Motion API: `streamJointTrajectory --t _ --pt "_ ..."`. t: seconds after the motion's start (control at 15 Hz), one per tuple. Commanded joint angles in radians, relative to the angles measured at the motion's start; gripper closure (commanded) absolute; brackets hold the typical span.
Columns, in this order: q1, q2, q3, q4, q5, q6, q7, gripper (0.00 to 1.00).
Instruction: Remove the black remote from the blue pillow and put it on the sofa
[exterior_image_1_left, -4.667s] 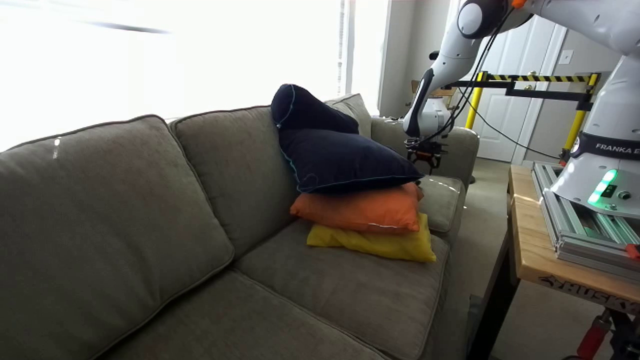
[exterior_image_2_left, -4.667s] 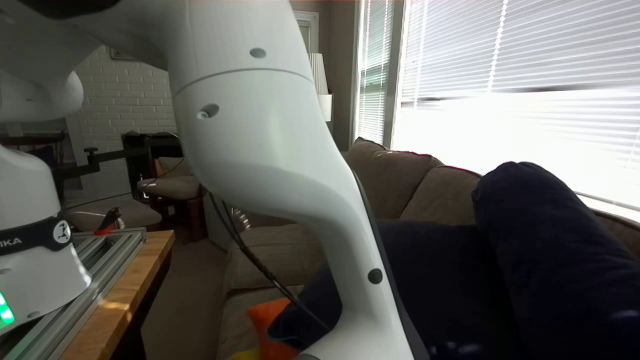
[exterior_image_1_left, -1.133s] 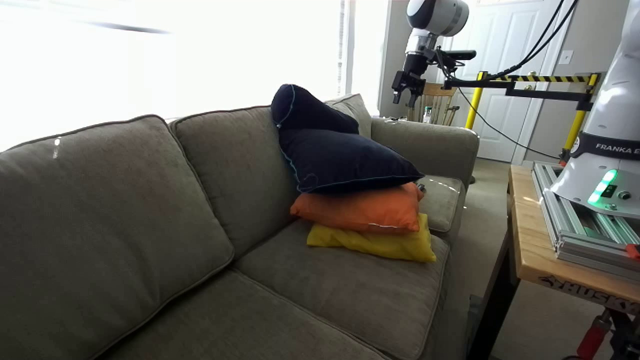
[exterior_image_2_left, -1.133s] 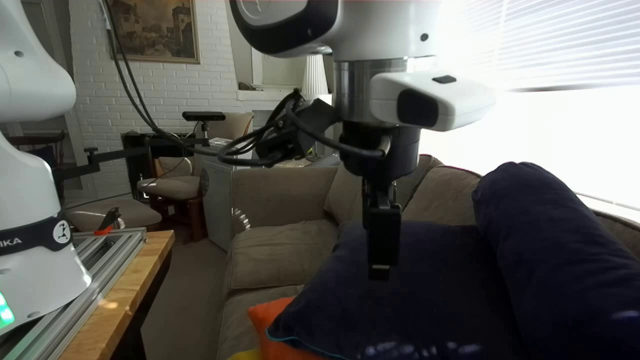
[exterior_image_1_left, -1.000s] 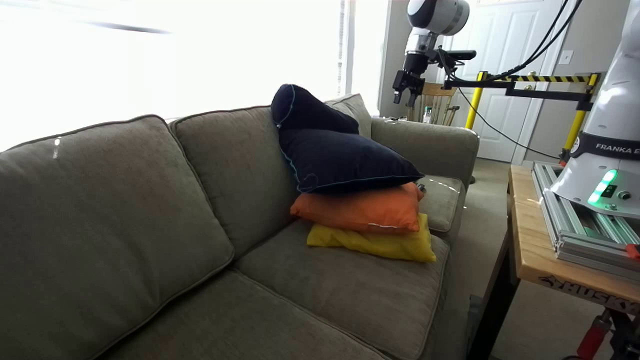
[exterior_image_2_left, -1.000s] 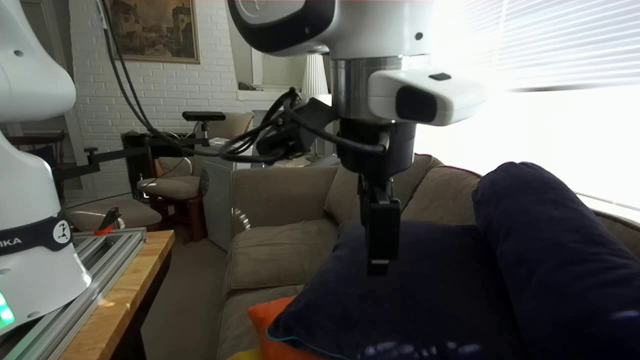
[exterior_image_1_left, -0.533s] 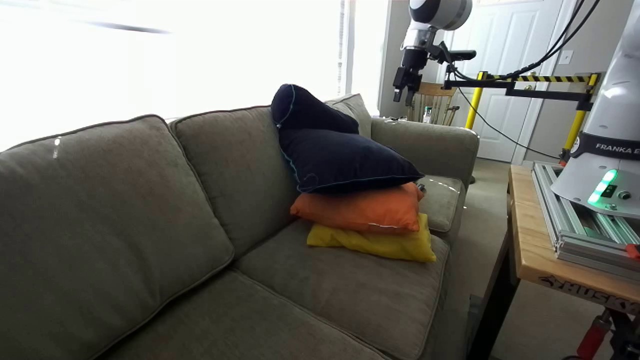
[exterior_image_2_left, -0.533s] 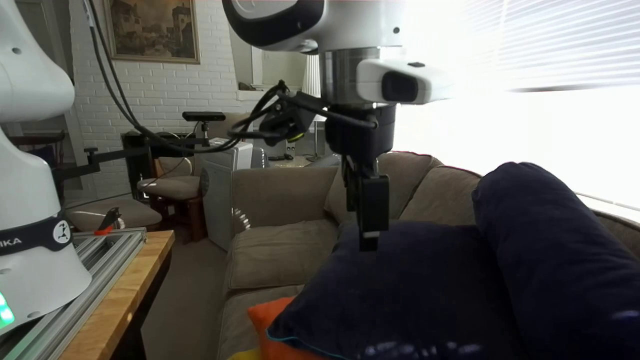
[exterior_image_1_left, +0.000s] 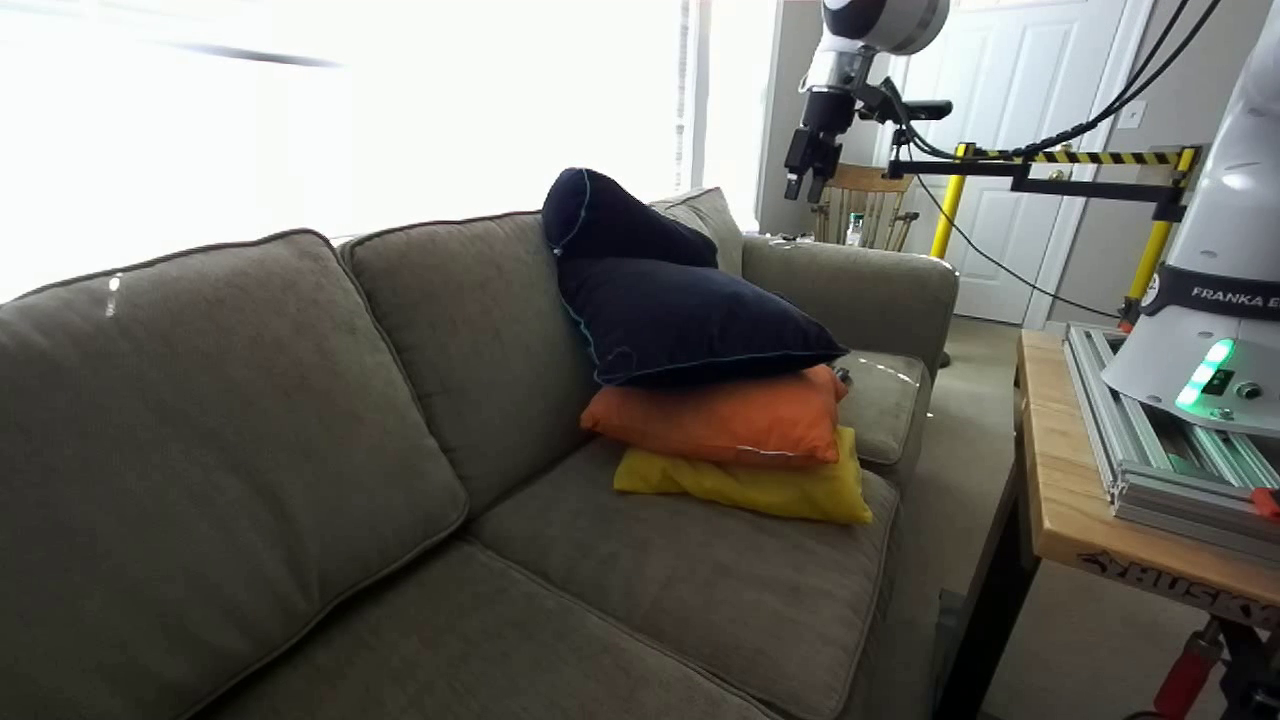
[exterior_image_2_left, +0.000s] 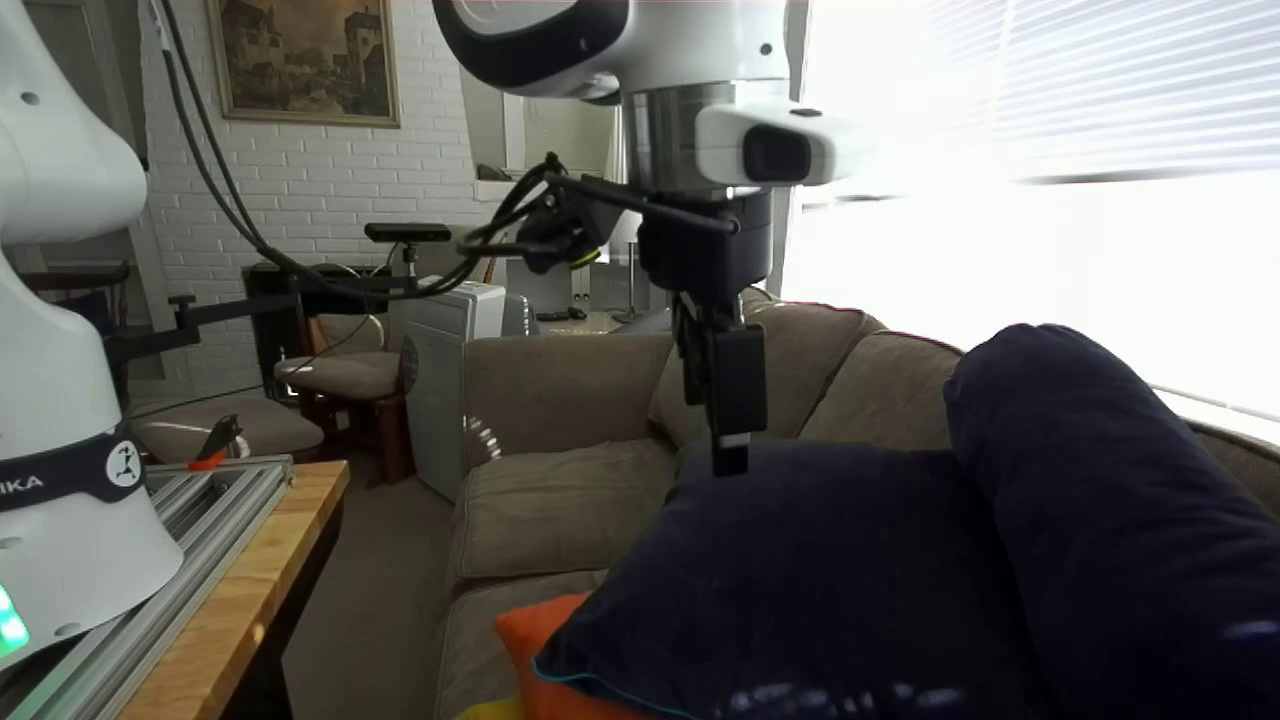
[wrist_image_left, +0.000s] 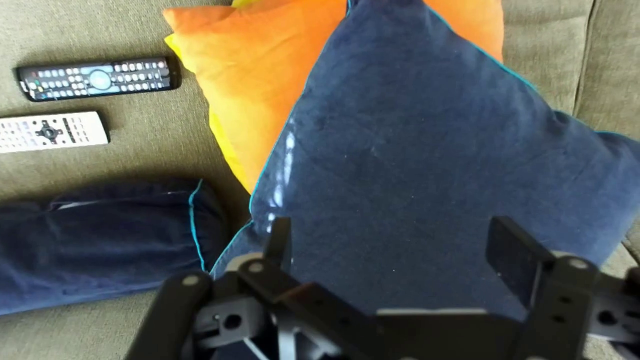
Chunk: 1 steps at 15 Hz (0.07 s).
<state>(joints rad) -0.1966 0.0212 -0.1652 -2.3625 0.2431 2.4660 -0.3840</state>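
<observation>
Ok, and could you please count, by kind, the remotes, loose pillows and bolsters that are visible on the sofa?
Remotes: 2 (black remote, white remote)
Loose pillows: 3 (blue pillow, orange pillow, yellow pillow)
Bolsters: 1 (navy bolster)
Total: 6

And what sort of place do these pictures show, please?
Most likely a home living room: a fabric sofa, a black remote control lying on it, and a framed picture of buildings.
</observation>
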Motion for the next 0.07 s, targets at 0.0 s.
streamJointTrajectory --t 0.0 --pt "0.004 -0.001 -0.003 0.001 -0.001 -0.001 0.002 0.0"
